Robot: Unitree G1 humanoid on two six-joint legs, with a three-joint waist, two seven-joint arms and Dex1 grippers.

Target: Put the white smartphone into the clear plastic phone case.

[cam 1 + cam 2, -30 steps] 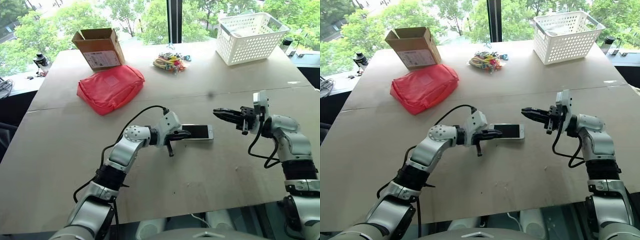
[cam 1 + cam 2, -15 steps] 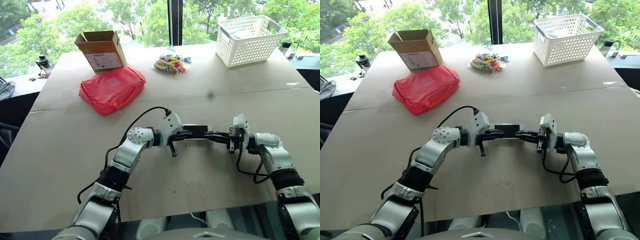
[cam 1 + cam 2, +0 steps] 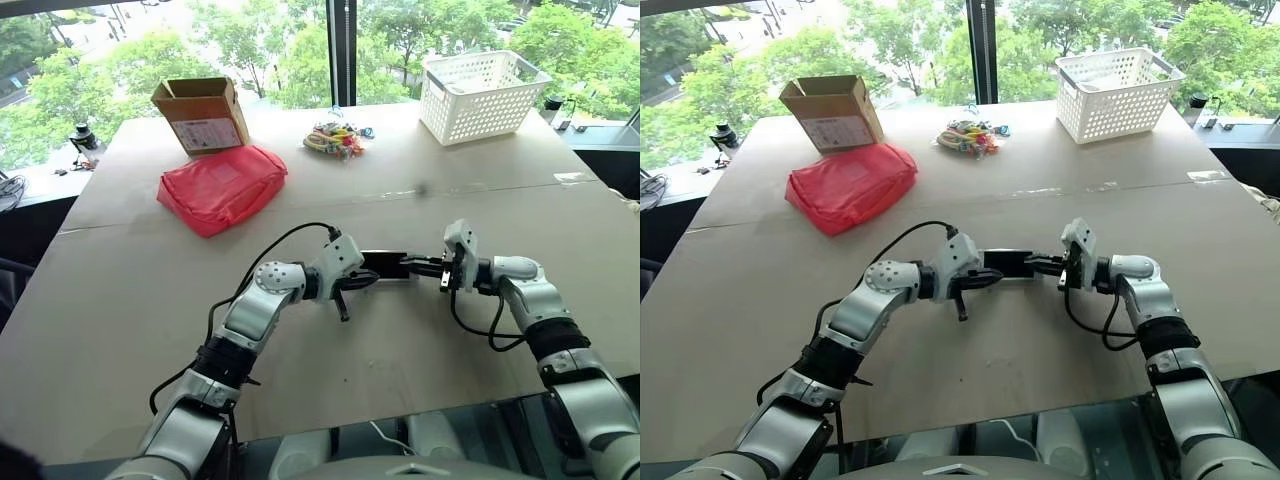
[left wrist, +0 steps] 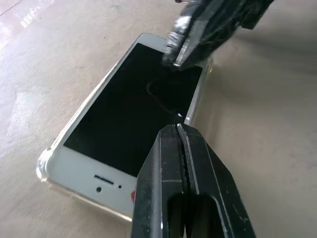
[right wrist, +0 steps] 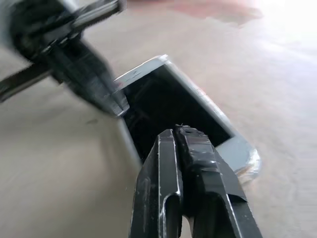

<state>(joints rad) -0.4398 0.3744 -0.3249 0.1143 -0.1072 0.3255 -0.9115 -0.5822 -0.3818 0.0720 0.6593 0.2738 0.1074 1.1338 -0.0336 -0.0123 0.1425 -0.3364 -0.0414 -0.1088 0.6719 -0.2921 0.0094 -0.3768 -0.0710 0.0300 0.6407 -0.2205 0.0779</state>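
We find the white smartphone (image 4: pixel 129 124) lying screen-up near the middle of the table (image 3: pixel 120 300), seated within the clear plastic phone case (image 4: pixel 43 171), whose rim shows as a thin see-through lip around the phone's corners and along its edges. The left gripper (image 4: pixel 179 130) has its two black fingers pressed together with nothing between them, tip over one long edge of the phone; the right gripper (image 5: pixel 179 133) is likewise closed on nothing, its tip over the dark screen from the opposite end. We judge the phone to be rigid, flat and light, with a glass face that is smooth and likely slippery under hard fingertips; the case looks thin and somewhat flexible, so its lip should yield as the phone is pushed home. Neither item offers much height to pinch while flat on the table, so we would not attempt a grasp: pressing down on the screen near the edges and corners with closed fingertips appears the sound approach, with moderate force to spare the glass. Whether every corner is fully seated we cannot tell. Count: one phone, one case, two grippers. Elsewhere on the table, well apart: one red pouch (image 3: pixel 222 186), one cardboard box (image 3: pixel 201 112), one white basket (image 3: pixel 482 92), one heap of small colourful items (image 3: pixel 335 138).
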